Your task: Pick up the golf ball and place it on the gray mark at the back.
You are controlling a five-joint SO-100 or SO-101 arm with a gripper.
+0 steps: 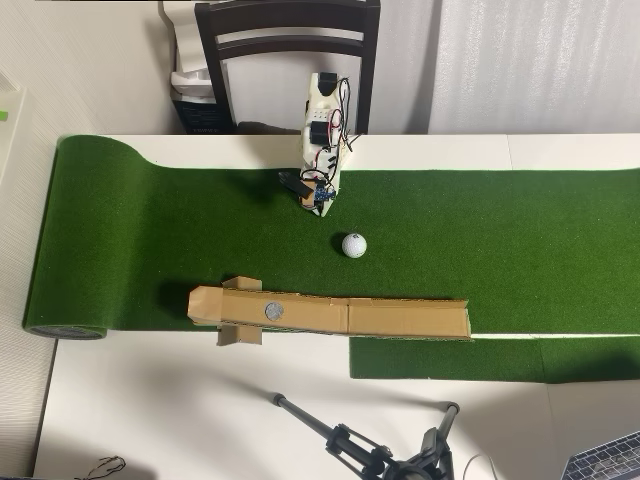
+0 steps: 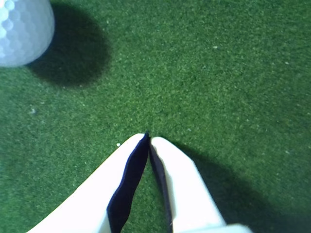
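Hand (image 2: 148, 138) closed (empty) over turf (image 2: 204, 73); golf ball (image 2: 22, 29) apart, upper left.

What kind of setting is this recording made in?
Probably a home room with a makeshift mini-golf setup: a strip of green artificial turf rolled out over a white table, a dark wooden chair pushed in behind it, and a hand-cut brown cardboard channel near the small white dimpled golf ball.
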